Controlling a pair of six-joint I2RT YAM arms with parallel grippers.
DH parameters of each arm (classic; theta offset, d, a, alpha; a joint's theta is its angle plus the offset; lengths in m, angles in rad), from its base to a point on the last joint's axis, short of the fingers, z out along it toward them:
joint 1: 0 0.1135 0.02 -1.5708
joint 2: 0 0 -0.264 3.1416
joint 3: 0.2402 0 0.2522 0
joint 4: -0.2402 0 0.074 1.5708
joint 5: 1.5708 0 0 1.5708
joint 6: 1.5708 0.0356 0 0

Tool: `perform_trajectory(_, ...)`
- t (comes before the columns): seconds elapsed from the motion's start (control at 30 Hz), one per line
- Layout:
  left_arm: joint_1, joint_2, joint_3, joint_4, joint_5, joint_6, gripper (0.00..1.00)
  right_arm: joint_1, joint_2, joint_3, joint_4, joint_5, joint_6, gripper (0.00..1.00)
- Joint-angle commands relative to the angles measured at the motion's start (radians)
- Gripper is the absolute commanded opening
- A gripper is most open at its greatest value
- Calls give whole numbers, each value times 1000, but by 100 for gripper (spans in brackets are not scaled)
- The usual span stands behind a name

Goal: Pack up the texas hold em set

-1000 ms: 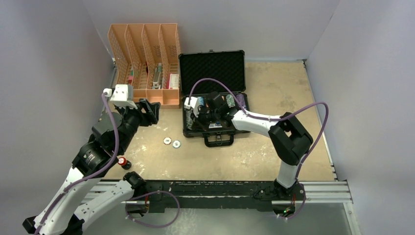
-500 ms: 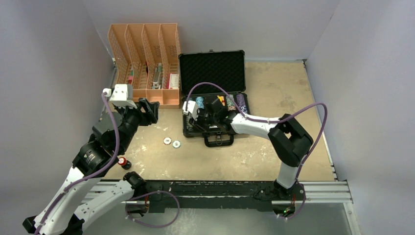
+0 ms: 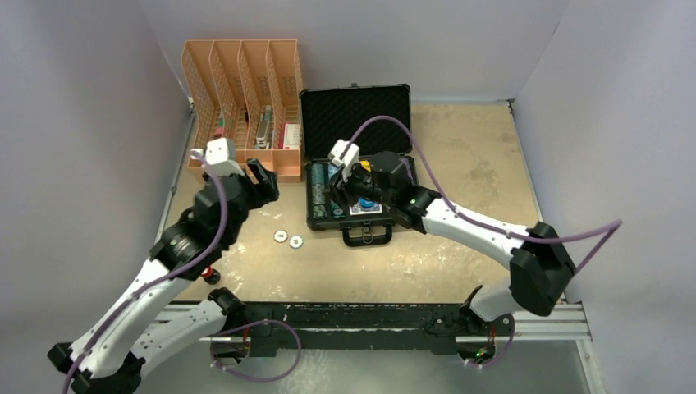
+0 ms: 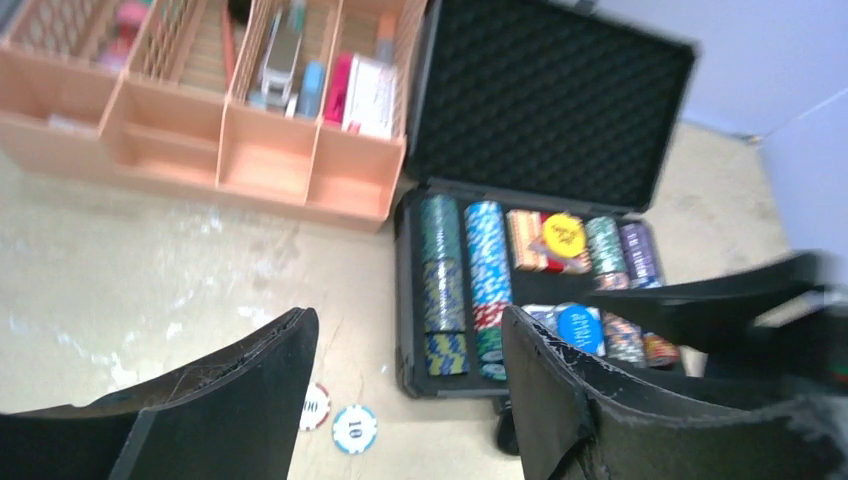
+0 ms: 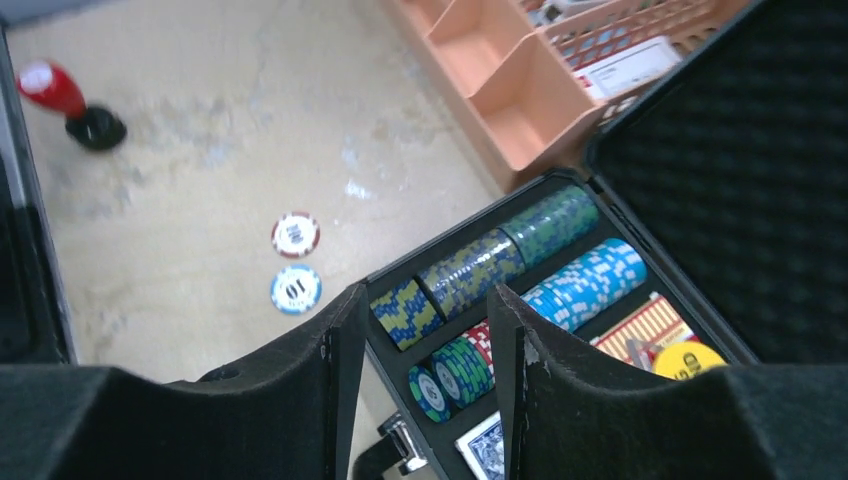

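The black case (image 3: 355, 119) is sitting open at the far middle of the table, rows of chips (image 5: 470, 268) filling its base. Two loose chips (image 3: 281, 237) are lying on the table just left of its near corner. The right fingers (image 5: 300, 400) are hanging over the left end of the base, parted, with nothing between them. The left fingers (image 4: 250, 400) are standing wide and empty, just near of the orange organiser (image 3: 242, 90) and left of the case.

Both arms are crowding that corner, so a reach for the loose chips may be risking a knock between them. Those chips are lying flat, so fingers may be pushing them along rather than lifting them. A chip dropped onto full rows could sit proud and block the lid.

Since a second ago, the right fingers have risen out of the case and opened from shut, the left fingers have sunk a little lower, and the loose chips are staying put.
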Motion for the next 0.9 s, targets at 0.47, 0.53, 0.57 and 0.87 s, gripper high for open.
perform_trajectory(0.47,63,532,-180,-65,-5,-348,69,-22,-195,-240,115,364,479,46)
perform_trajectory(0.53,80,578,-197,-37,27,-344,70,-22,-204,-254,114,370,484,45)
perform_trajectory(0.57,87,599,-205,-19,46,-340,72,-22,-209,-260,115,370,484,45)
perform_trajectory(0.87,123,746,-231,59,151,-327,68,-22,-223,-280,123,354,430,47)
